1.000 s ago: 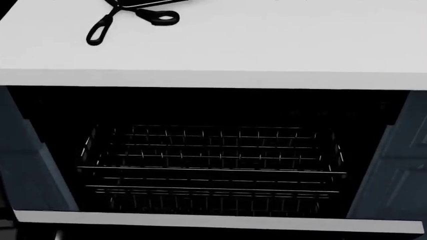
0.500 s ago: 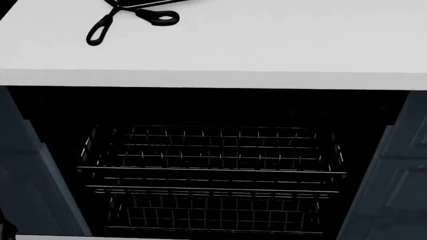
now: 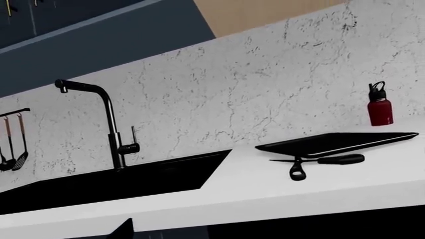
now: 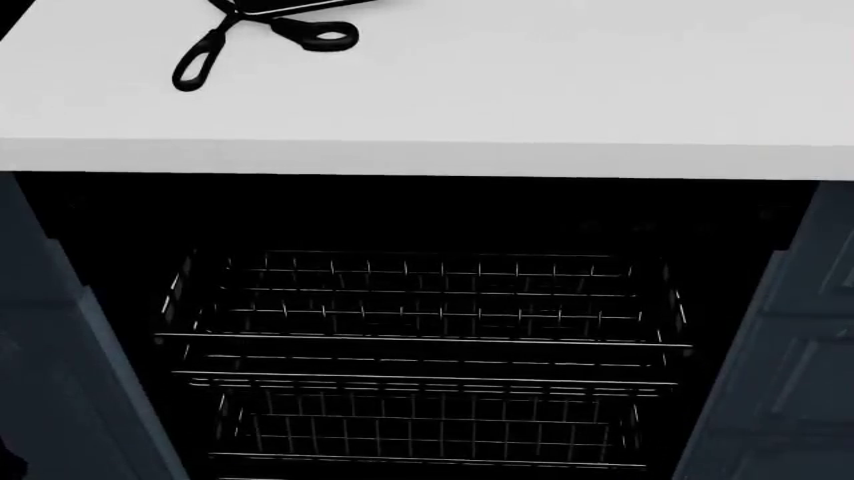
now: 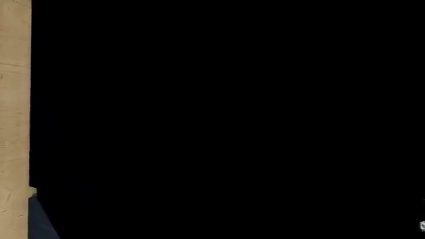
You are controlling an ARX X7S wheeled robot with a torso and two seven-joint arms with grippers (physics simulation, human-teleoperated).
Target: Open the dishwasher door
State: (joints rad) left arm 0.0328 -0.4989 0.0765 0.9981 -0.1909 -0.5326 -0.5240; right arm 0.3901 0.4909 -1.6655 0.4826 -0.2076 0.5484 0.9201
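Observation:
In the head view the dishwasher cavity (image 4: 427,230) under the white countertop (image 4: 507,90) stands open. Its upper wire rack (image 4: 420,300) and lower wire rack (image 4: 420,425) show inside. The dishwasher door itself is out of view below the frame's bottom edge. Neither gripper shows in the head view. In the left wrist view only a small dark tip (image 3: 124,229) shows at the frame's edge, and I cannot tell how the jaws stand. The right wrist view is almost wholly black, with a strip of light wood (image 5: 15,99) at one side; no fingers show there.
Dark blue-grey cabinet doors flank the opening on the left (image 4: 54,350) and right (image 4: 787,340). Black scissors (image 4: 254,40) lie on the countertop. The left wrist view shows a black sink (image 3: 113,181), a black faucet (image 3: 109,124), a black tray (image 3: 335,143) and a red bottle (image 3: 379,105).
The door's light top edge, across the bottom of the head view a second ago, has dropped out of frame. More of the lower rack shows now.

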